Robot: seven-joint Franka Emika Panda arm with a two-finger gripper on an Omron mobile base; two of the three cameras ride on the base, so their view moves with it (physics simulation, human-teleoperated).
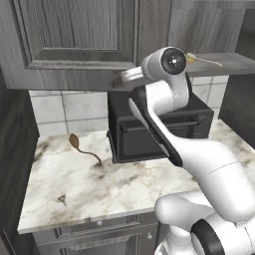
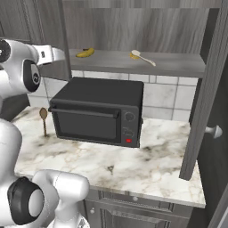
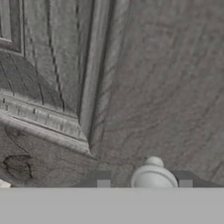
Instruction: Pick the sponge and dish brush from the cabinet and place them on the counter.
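In the left base view your arm rises white and glossy from the lower right, its dark-jointed elbow up against the cabinet [image 1: 74, 35], dark grey wood grain with a raised-panel door. Beyond the elbow, on the grey shelf [image 1: 234, 63], lies the dish brush [image 1: 201, 60]: a thin white stick with a small yellow head. Below sits a boxy black microwave [image 1: 149, 132] on the counter [image 1: 74, 184], white marble with brown-grey veins. A brown long-handled spoon [image 1: 82, 148] lies on the marble to the microwave's left.

The right base view gives you what the first hides: a curved yellow banana [image 2: 85, 53] on the shelf, well apart from the brush, and an open cabinet door [image 2: 209, 98] on the far right with a round silver knob [image 2: 215, 131]. The microwave stands under the shelf.

In the hand view the gripper [image 3: 144, 183] looks onto grained door panelling, and another rounded silver knob [image 3: 152, 175] sits between the two dark fingertips [image 3: 103, 180]. The jaws stand apart on either side of it; you cannot tell whether they touch it.
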